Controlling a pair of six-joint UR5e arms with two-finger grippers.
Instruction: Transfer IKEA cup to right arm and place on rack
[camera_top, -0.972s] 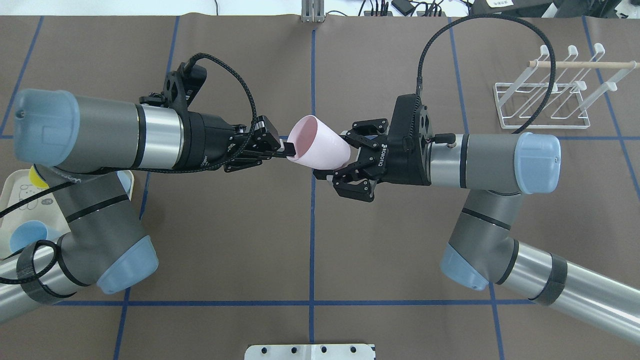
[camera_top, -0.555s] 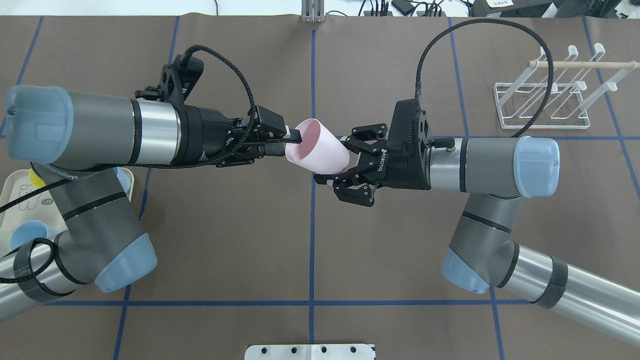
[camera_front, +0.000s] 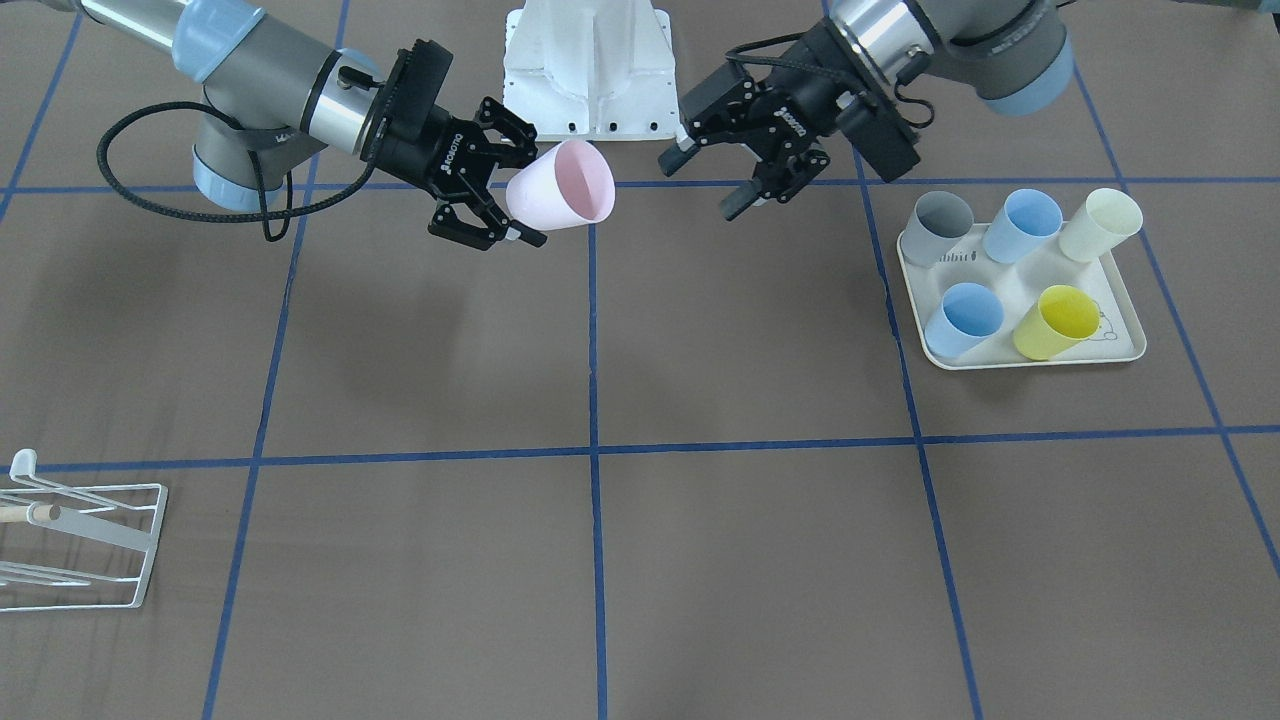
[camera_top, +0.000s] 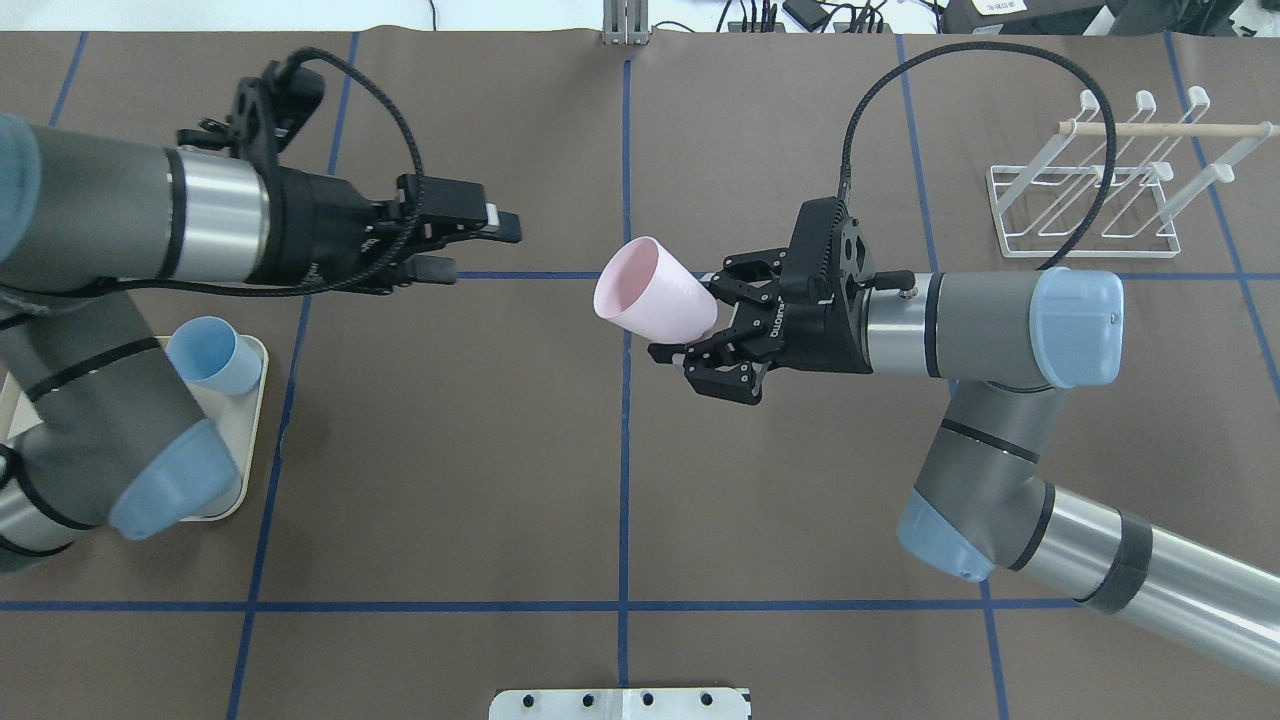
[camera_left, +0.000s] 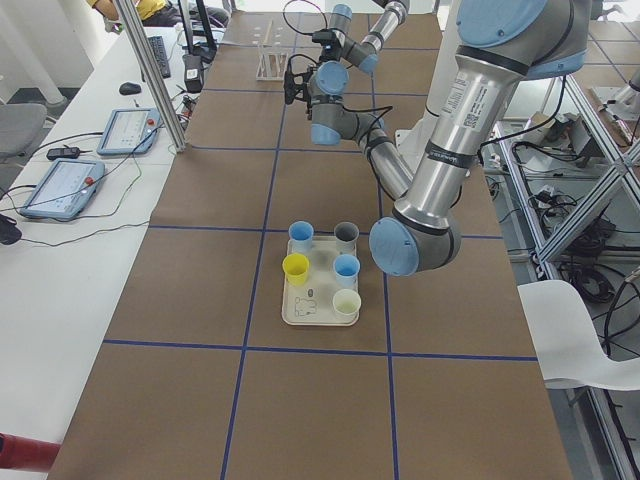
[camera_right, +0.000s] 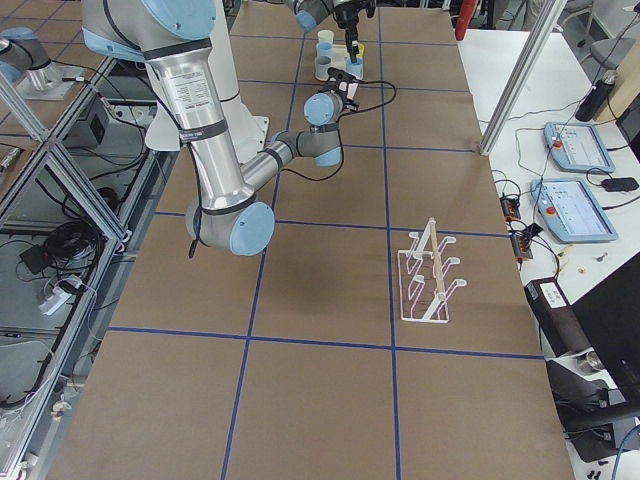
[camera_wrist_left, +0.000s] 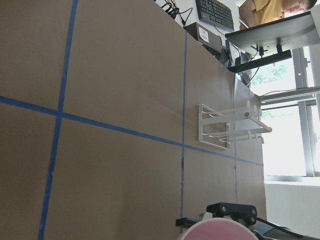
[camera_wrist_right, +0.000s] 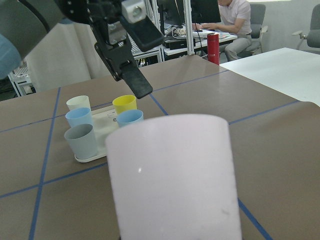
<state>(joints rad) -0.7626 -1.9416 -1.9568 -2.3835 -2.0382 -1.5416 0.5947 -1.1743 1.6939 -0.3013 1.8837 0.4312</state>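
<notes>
Handover stage, read across the overhead view. Tray (camera_front: 1030, 364) is sitting at the left edge of the table (camera_top: 450, 450) and carrying five upright cups (camera_front: 962, 318): one grey, one cream, one yellow and two blue. In the overhead view the left arm is covering most of it. Left gripper (camera_top: 483, 248) is hanging above the table, left of centre; its fingers are standing spread apart and holding nothing, and it is well clear of the pink cup (camera_top: 655, 300). That cup is hanging in the air over the table's middle line, tilted, with its mouth facing the left gripper and its base pointing at the right gripper (camera_top: 690, 320). Right gripper is clamping the cup near its base, one finger pressing on each side of the wall. Rack (camera_top: 1085, 205) is standing at the far right corner of the table, a wooden rod (camera_top: 1160, 129) lying across its white prongs, well apart from the cup.
</notes>
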